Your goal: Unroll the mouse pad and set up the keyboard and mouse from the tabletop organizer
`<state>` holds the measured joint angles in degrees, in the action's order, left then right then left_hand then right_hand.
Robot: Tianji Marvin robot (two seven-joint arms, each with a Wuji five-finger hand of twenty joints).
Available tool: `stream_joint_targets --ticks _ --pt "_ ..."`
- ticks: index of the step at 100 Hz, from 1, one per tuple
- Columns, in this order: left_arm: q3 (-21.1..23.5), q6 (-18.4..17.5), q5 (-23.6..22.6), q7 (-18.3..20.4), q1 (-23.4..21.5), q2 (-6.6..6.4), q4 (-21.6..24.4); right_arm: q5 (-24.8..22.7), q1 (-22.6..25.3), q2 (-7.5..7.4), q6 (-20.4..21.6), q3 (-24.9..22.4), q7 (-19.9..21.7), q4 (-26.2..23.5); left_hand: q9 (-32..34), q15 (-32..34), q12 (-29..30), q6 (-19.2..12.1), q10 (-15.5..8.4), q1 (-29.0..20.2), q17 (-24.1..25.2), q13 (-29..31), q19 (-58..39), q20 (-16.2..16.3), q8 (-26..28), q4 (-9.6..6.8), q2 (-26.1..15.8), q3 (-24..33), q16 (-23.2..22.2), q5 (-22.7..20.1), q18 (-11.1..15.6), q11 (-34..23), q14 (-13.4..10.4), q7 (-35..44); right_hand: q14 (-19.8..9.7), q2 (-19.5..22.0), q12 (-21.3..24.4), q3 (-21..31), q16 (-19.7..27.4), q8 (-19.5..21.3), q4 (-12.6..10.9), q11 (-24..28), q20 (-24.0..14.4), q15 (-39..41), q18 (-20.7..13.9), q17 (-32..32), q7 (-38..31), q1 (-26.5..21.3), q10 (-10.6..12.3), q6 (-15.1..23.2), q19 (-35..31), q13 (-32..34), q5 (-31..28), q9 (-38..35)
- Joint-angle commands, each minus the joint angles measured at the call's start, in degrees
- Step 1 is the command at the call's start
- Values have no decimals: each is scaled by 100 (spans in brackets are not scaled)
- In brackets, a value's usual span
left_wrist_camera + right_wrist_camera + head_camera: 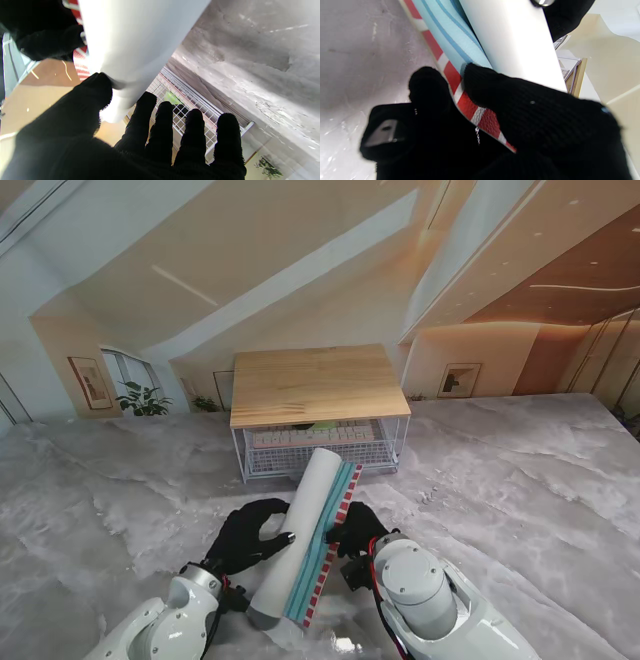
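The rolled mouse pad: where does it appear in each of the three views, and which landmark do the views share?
Stand view: the mouse pad lies in the lower centre, between the left hand and the right hand.
Left wrist view: its white roll fills the upper middle.
Right wrist view: white roll with the blue and red edge.
Shared landmark: the wire organizer, seen only partly in the right wrist view.

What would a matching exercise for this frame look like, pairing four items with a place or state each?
Items:
1. mouse pad
2. keyboard
3. right hand
4. left hand

States:
A. pinching the red-and-white striped edge
B. mostly rolled, white outside
C. on the left of the roll
D. inside the wire organizer under the wooden top

Pairs: 1-B, 2-D, 3-A, 4-C
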<state>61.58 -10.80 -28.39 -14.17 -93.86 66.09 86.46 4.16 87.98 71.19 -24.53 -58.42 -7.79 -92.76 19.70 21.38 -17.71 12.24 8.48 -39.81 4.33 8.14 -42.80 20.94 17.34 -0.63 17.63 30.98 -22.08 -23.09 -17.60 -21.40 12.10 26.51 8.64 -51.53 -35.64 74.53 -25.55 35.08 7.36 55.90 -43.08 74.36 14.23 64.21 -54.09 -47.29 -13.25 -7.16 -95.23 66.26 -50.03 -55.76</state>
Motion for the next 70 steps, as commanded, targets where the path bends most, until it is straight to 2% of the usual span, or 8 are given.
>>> stream_joint_targets --ticks 1,6,15,27,31,47,48,70 --pt "60 79 128 159 -167 22 248 32 24 31 -22 12 60 -26 -66 128 72 -302 3 36 87 -6 -410 235 -3 -121 -192 97 -85 103 -163 32 194 -64 29 9 -75 524 62 80 -296 72 40 258 -562 179 -278 -316 -44 579 -567 319 -521 -131" --pt "109 119 187 249 -251 9 333 48 21 37 -24 6 47 -22 -47 152 81 -272 41 45 111 65 -607 329 -18 -134 -208 35 -85 83 -252 51 276 -90 22 6 -74 523 65 79 -295 73 41 259 -560 178 -276 -314 -45 571 -569 323 -520 -133" --pt "174 143 129 270 -351 -10 399 84 18 43 -37 -6 43 -20 -50 124 93 -275 62 85 127 45 -643 344 -31 -146 -229 -6 -64 72 -295 75 271 -116 25 -4 -73 527 69 80 -298 73 42 260 -564 180 -275 -320 -49 571 -573 327 -524 -136" --pt "268 106 2 194 -416 -15 402 112 12 38 -31 -15 66 -13 -45 75 101 -271 40 80 150 -11 -563 299 -47 -176 -223 -27 -33 59 -279 91 166 -147 29 -16 -70 538 77 80 -302 73 40 262 -563 184 -274 -325 -59 564 -589 336 -537 -147" --pt "304 66 -40 184 -425 -22 399 114 10 31 -33 -20 88 -14 -53 42 103 -276 7 59 131 -42 -407 214 -50 -192 -225 -31 -14 45 -237 94 62 -152 30 -22 -69 539 78 80 -302 72 39 265 -562 184 -273 -325 -62 565 -594 340 -539 -150" --pt "456 -278 -430 83 -388 -65 344 110 15 -8 -106 -61 220 -54 -34 -15 91 -313 -33 28 80 -104 -88 46 -64 -201 -220 22 6 2 -20 70 -214 -182 34 -34 -68 542 81 80 -302 69 40 272 -561 186 -270 -329 -69 551 -605 347 -544 -152" --pt "467 -301 -448 79 -385 -68 344 109 16 -11 -111 -64 228 -57 -33 -17 89 -316 -87 23 77 -106 -80 42 -65 -201 -221 29 7 5 -15 67 -228 -184 35 -33 -69 546 82 80 -304 71 40 273 -562 186 -270 -334 -68 550 -606 348 -545 -155" --pt "727 -938 -873 150 -256 -158 350 116 30 -96 -205 -151 508 -122 156 6 65 -427 -216 26 48 9 -11 9 -35 -182 -231 116 7 -128 114 5 -346 -113 47 -50 -68 548 86 78 -303 64 40 282 -565 189 -262 -334 -75 543 -625 361 -553 -161"
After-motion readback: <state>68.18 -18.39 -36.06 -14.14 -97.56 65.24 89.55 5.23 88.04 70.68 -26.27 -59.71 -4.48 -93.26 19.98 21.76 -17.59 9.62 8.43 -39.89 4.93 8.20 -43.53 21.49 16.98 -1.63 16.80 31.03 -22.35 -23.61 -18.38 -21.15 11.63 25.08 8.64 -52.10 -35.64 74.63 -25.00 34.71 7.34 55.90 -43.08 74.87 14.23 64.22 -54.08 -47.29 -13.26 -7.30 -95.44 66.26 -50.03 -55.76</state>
